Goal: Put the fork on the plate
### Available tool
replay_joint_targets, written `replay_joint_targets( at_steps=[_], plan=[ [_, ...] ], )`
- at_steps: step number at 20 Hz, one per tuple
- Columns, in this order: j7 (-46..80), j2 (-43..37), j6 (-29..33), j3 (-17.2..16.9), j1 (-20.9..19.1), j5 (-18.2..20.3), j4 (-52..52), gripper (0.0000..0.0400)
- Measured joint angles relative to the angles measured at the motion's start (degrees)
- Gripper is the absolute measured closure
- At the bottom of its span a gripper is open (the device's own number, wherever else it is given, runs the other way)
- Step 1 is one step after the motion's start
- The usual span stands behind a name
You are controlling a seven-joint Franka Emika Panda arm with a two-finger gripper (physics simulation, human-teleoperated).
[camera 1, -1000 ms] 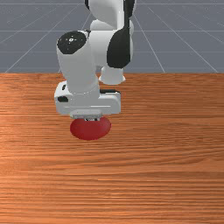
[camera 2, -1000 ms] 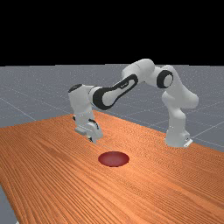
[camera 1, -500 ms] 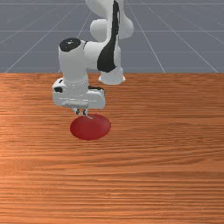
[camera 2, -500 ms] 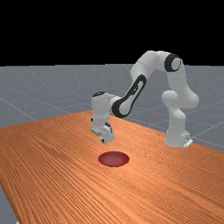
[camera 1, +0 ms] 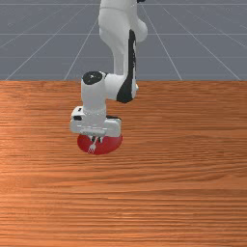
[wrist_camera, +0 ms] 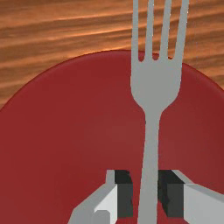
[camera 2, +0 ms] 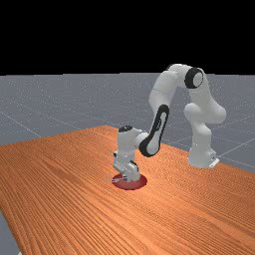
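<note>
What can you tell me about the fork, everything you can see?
The fork is plain grey, perhaps metal, with four tines and a head tapering into a slim handle. It is over the red plate, its tines reaching out past the rim. The handle runs between the open fingers of the gripper, close beside one, with a visible gap to the other, so it isn't clamped. I can't tell whether the nearer finger touches it.

Could pass over bare surface (camera 1: 193,183) around plate (camera 1: 111,146), widest to front view's right and bottom. Met fork (wrist_camera: 155,83) between fingers of hand (camera 1: 96,140); left only slim gap at one finger. Found plate below, arm (camera 1: 94,99) above, tines (wrist_camera: 149,39) crossing rim (wrist_camera: 87,54) in wrist view.
</note>
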Motion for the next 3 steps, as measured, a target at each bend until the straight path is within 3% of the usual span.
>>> replay_joint_targets(
  at_steps=[2,3],
  plan=[
    [-0.17,-0.98,1.51,0.08,0.20,0.17,-3.21,0.0309],
    [-0.73,-1.80,5.16,0.43,0.18,0.57,-6.54,0.0309]
  ],
)
